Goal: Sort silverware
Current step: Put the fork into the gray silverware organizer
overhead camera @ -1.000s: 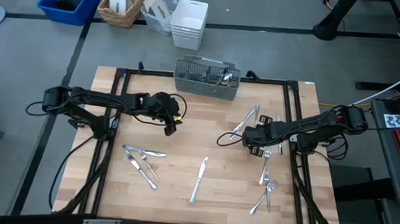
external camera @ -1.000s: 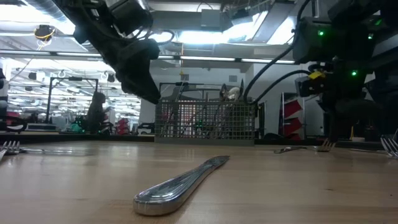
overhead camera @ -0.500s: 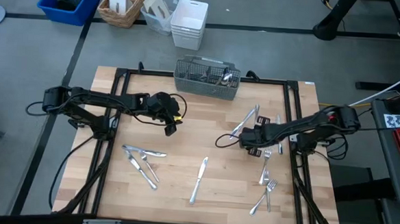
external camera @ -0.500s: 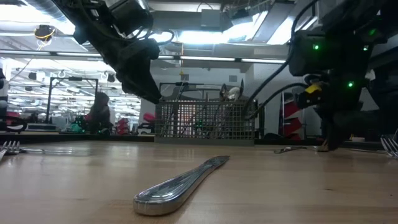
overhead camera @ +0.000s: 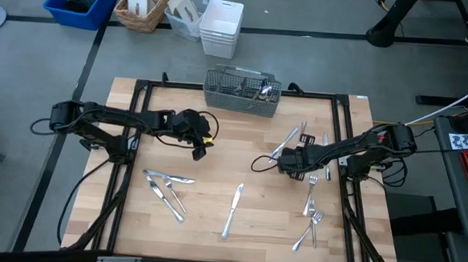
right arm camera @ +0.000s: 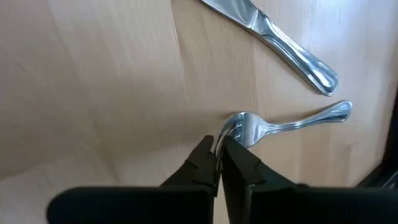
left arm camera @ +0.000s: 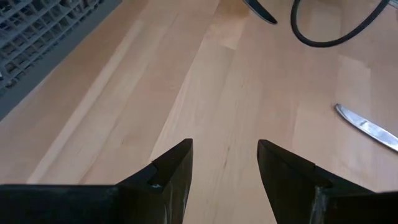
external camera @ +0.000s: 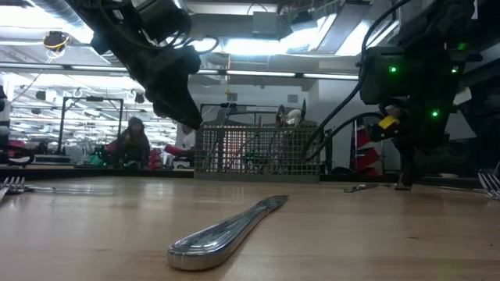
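The right gripper (right arm camera: 219, 163) is down at the table (overhead camera: 215, 178) on the right side, its fingers (right arm camera: 200, 163) pressed together on the head end of a fork (right arm camera: 273, 126) that lies flat on the wood. The pinch sits at the very end of the piece, with the handle running away from the fingers. A grip there probably lets the fork swing handle-down once raised, which suits dropping it upright into a slot. Whether the tines are truly between the fingers or only touched is hard to tell. Just beside the fork lies a knife (right arm camera: 273, 42), apart from it and not touched.

Around this gripper, seen from above, is a loose scatter of forks (overhead camera: 310, 207) and other pieces running toward the front right corner of the table. One knife (overhead camera: 232, 210) lies alone near the middle front. A further cluster (overhead camera: 167, 190) lies front left.

The caddy (overhead camera: 242, 92) stands at the back edge, centre, with a few pieces already upright in it. It is well apart from the gripped fork, so the next move calls for a lift and a carry across to it.

The left gripper (left arm camera: 222, 171) hangs over bare wood left of centre, near the caddy, its fingers spread and holding nothing. It appears to wait clear of the right arm's path.
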Controlling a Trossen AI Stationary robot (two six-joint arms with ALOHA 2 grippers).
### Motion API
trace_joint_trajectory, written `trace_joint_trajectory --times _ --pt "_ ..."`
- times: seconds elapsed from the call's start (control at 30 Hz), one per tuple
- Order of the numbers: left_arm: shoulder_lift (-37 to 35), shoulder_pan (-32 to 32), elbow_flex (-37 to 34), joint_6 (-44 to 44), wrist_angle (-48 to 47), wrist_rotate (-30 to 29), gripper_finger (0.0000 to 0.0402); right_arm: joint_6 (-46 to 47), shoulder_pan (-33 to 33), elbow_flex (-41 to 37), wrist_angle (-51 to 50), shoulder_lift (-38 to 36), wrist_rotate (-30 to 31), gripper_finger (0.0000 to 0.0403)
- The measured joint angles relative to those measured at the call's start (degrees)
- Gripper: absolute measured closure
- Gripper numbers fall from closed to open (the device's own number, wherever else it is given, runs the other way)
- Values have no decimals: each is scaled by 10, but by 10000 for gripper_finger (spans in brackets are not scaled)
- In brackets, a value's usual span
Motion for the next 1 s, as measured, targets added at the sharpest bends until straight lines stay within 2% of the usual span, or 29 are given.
trace_joint_trajectory --times 0.2,0.4,0.73,1.0 --pt "0 -18 0 0 0 0 231 1 0 14 -21 1 -18 385" --pt "-12 -24 0 37 2 0 231 4 0 82 -91 -1 -35 397" --pt "-126 12 0 106 -11 -6 231 -45 -8 235 -214 -1 -125 400" --pt "-194 28 0 122 -76 -7 231 -107 -45 361 -260 -1 -194 400"
